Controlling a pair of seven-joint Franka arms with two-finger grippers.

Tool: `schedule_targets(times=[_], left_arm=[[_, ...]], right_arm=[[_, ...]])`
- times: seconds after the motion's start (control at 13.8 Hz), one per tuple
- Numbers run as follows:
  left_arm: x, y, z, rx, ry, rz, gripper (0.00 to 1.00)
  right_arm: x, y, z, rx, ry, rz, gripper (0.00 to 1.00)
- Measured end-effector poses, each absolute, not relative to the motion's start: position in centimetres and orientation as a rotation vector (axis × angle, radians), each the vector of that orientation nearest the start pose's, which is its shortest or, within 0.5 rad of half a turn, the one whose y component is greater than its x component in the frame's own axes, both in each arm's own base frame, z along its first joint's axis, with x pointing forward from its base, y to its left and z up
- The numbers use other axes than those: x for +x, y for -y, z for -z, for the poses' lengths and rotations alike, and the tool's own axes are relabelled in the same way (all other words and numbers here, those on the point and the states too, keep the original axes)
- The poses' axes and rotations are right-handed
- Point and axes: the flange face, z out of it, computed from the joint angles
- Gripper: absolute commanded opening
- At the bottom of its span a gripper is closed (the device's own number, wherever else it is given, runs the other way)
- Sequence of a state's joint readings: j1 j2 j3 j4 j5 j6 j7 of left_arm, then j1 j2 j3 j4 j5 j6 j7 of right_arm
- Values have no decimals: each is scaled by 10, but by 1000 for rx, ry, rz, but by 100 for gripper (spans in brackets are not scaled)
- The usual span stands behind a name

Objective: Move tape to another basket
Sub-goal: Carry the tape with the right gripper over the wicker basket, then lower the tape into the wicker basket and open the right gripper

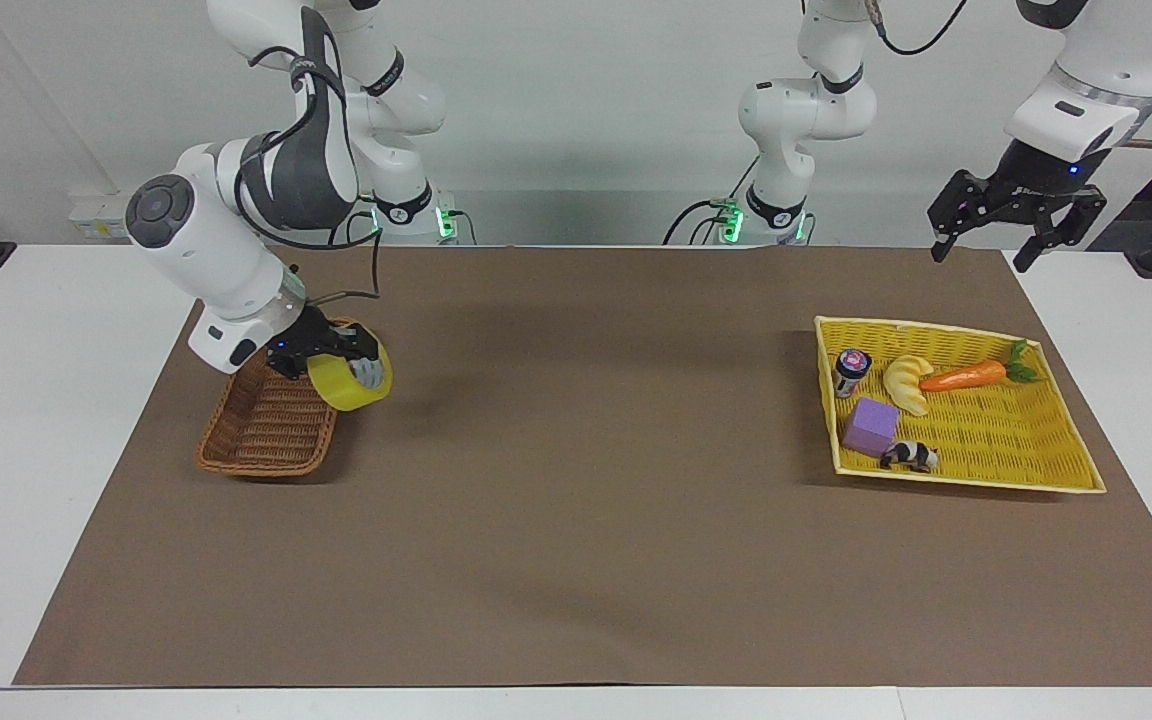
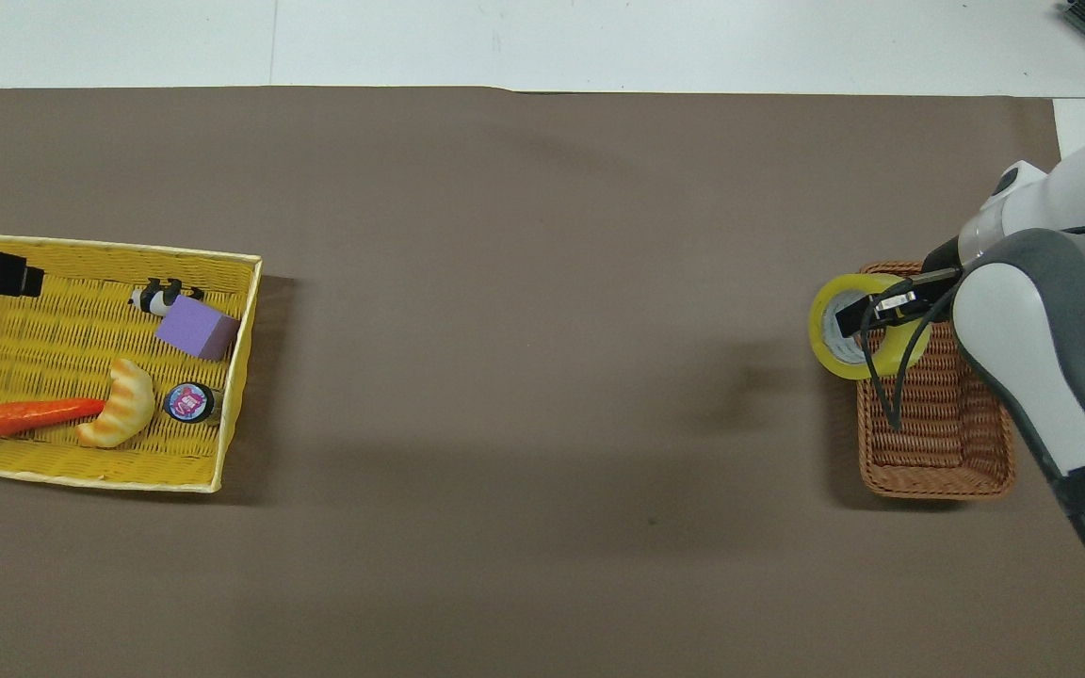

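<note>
The right gripper (image 1: pixel 341 362) is carrying the yellow tape roll (image 1: pixel 351 379) with its jaws closed on the ring's wall. The roll is hanging in the air over the edge of the brown wicker basket (image 1: pixel 271 428) at the right arm's end of the counter, on the side toward the counter's middle, with its hole facing mostly up. I think it needs to go a little more over the basket's hollow before release. The left gripper (image 1: pixel 1014 215) is waiting high near the yellow woven tray (image 1: pixel 996 435), jaws open and empty.
</note>
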State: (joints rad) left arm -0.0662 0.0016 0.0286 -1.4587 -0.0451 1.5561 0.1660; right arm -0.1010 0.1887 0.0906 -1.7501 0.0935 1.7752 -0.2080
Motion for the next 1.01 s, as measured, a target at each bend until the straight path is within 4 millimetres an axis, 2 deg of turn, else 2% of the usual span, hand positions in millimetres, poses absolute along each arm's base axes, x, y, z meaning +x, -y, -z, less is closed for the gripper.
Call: schedule_targets(times=[0.22, 0.29, 0.43, 0.51, 0.58, 0.65, 0.87, 1.01], left_arm=[[553, 26, -675, -3160, -327, 156, 100], [553, 26, -675, -3160, -327, 156, 100], [553, 26, -675, -3160, -327, 156, 100], [553, 26, -675, -3160, -327, 156, 100], [553, 26, -675, -3160, -327, 156, 100], [553, 26, -675, -3160, -327, 156, 100], [553, 26, -675, -3160, -327, 155, 100], [553, 26, -675, -3160, -327, 155, 100]], right_arm=[[593, 9, -433, -3056, 289, -275, 0], [591, 20, -426, -3078, 306, -277, 0], [587, 53, -409, -3086, 353, -259, 0], [584, 73, -401, -3084, 360, -238, 6], [580, 93, -391, -3086, 353, -210, 77], [577, 102, -381, -3088, 346, -194, 100], [570, 96, -350, -3088, 358, -177, 100], [571, 92, -349, -3088, 369, -174, 100]])
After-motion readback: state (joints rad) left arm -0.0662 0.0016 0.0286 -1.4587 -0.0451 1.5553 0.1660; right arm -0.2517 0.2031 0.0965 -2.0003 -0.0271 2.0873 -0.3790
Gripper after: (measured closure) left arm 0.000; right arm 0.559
